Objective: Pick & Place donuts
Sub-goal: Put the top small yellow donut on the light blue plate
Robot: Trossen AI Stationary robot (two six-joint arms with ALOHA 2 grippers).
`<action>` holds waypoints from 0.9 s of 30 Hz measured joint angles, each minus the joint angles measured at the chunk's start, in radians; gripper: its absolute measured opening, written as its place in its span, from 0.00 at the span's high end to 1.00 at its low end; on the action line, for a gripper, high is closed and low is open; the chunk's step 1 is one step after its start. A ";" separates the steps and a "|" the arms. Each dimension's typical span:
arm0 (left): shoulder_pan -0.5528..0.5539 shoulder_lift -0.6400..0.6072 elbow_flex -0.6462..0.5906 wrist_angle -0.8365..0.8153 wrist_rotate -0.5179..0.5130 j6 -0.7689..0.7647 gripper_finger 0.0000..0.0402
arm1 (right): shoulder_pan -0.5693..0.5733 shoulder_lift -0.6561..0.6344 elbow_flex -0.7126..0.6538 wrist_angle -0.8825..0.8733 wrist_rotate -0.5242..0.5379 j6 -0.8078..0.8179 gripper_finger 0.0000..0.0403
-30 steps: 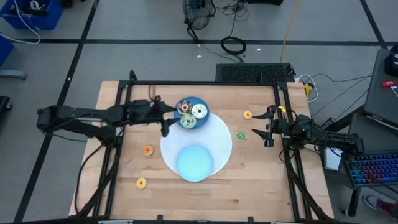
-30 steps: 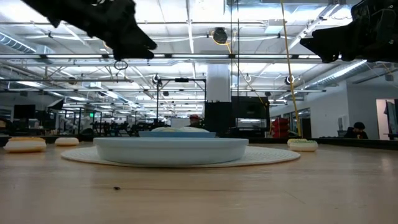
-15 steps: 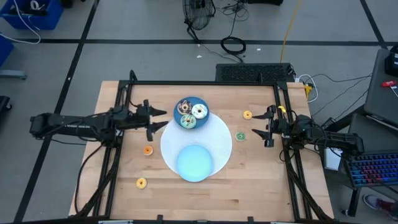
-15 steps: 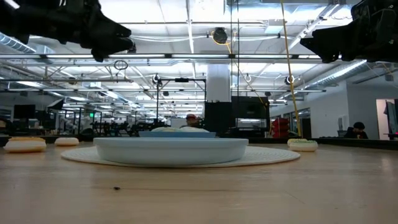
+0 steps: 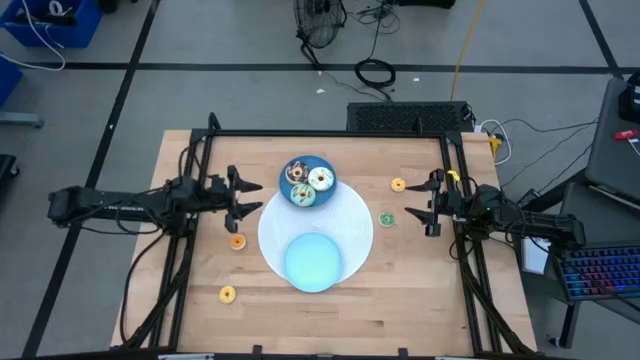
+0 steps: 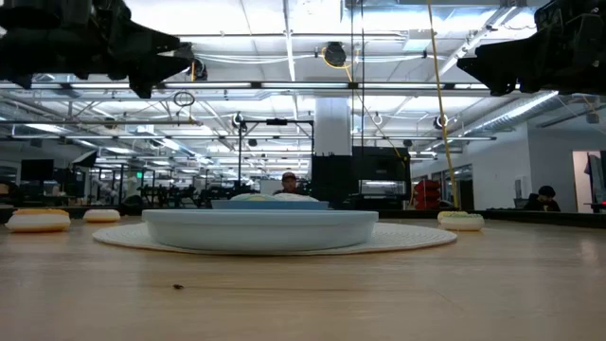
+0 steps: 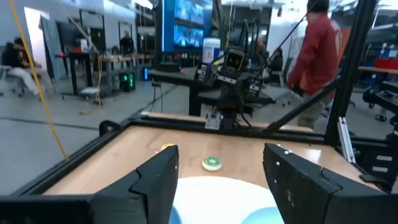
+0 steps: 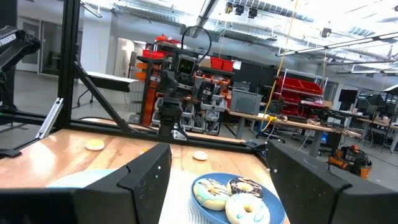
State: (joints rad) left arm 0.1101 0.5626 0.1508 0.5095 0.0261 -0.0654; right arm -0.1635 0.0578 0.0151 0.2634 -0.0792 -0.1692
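Three larger donuts, chocolate-sprinkled (image 5: 297, 172), white-frosted (image 5: 320, 179) and teal (image 5: 302, 195), lie together on a small blue plate (image 5: 326, 165). The right wrist view shows them too, with the white-frosted donut (image 8: 244, 208) nearest. Tiny donuts lie flat on the wood: yellow (image 5: 398, 184), green (image 5: 386, 219), orange (image 5: 237, 241) and another yellow (image 5: 227, 294). My left gripper (image 5: 258, 197) hovers open to the left of the plate, level above the table. My right gripper (image 5: 421, 205) waits open at the right side, beside the green donut.
A round white mat (image 5: 355, 215) covers the table's middle. A light blue plate (image 5: 313, 258) sits on its near half, and the small blue plate overlaps its far edge. A black frame (image 5: 320, 134) borders the table. People stand in the room beyond (image 7: 318, 43).
My left gripper has drawn back from the small blue plate toward the table's left edge and has tipped up from a downward slant to level. The donuts and plates have stayed put.
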 joint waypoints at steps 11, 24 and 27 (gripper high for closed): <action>0.001 -0.107 -0.114 -0.009 -0.103 -0.024 0.42 | 0.000 0.000 0.000 0.000 0.000 0.000 0.38; 0.001 -0.300 -0.093 -0.400 -0.196 -0.069 0.42 | 0.000 0.000 0.000 0.000 0.000 0.000 0.38; 0.001 -0.323 -0.093 -0.419 -0.178 -0.067 0.42 | 0.000 0.000 0.000 0.000 0.000 0.000 0.38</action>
State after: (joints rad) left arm 0.1108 0.2394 0.0574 0.0905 -0.1523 -0.1327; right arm -0.1635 0.0578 0.0151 0.2638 -0.0790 -0.1692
